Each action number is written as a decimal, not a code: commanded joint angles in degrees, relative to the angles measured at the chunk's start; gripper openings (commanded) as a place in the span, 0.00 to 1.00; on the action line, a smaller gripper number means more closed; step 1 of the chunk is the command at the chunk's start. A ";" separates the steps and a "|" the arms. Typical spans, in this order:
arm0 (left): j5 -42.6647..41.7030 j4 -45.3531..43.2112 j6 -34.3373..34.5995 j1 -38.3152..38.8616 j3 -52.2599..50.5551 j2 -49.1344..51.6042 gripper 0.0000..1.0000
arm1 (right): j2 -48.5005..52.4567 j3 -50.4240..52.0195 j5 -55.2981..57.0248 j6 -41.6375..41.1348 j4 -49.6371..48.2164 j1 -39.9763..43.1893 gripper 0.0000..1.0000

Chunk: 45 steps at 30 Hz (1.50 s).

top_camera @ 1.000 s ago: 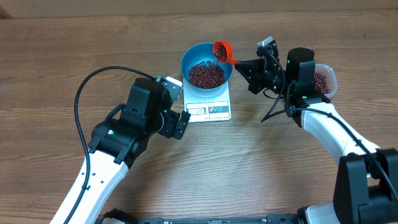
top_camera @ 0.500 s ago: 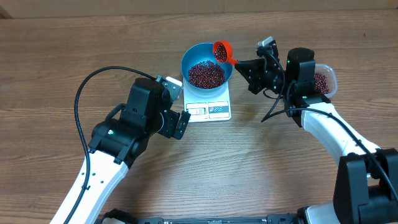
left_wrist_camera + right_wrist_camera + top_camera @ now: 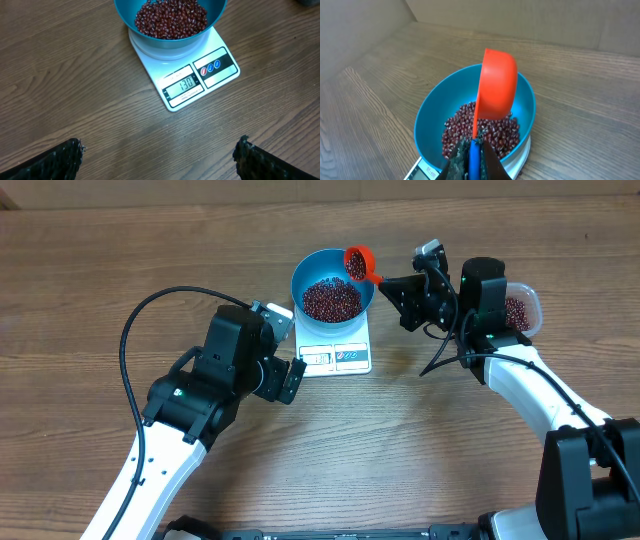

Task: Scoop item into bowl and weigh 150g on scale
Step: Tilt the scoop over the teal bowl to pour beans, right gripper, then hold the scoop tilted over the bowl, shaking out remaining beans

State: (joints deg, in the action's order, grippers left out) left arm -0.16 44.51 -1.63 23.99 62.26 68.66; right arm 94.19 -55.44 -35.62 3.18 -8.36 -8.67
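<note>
The blue bowl [image 3: 300, 280] stands on the white scale [image 3: 337, 357] and holds a heap of maroon beans [image 3: 331, 300]. My right gripper [image 3: 390, 282] is shut on the blue handle [image 3: 474, 160] of an orange-red scoop [image 3: 357, 261]. The scoop hangs tilted over the bowl's right rim, with some beans still in it. In the right wrist view the scoop [image 3: 496, 85] stands on edge above the beans [image 3: 495, 135]. My left gripper [image 3: 160, 155] is open over bare table in front of the scale [image 3: 200, 80], holding nothing.
A clear tub [image 3: 522, 310] with more beans sits behind the right arm, partly hidden by it. The left arm's black cable [image 3: 135, 330] loops over the table to the left. The scale's display [image 3: 184, 85] faces the left gripper.
</note>
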 commanded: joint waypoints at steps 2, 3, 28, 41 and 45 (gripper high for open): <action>0.42 -0.15 0.52 0.04 -0.22 0.33 1.00 | 0.17 -0.11 -0.87 0.98 -0.28 -0.17 0.04; 0.42 -0.17 0.52 0.04 -0.22 0.33 1.00 | 0.17 -0.11 -0.85 2.64 0.00 -0.20 0.04; 0.42 -0.17 0.52 0.04 -0.22 0.33 0.99 | 0.17 -0.11 -1.84 10.84 3.08 -1.33 0.04; 0.42 -0.17 0.52 0.04 -0.22 0.33 0.99 | 0.17 -0.11 0.87 10.73 3.34 -1.09 0.04; 0.42 -0.17 0.52 0.04 -0.22 0.33 1.00 | 0.17 -0.11 -0.11 10.88 2.99 -1.18 0.04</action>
State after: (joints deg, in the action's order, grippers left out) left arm -0.16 44.51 -1.63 23.99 62.26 68.66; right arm 94.26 -55.44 -35.75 13.54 -4.93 -9.54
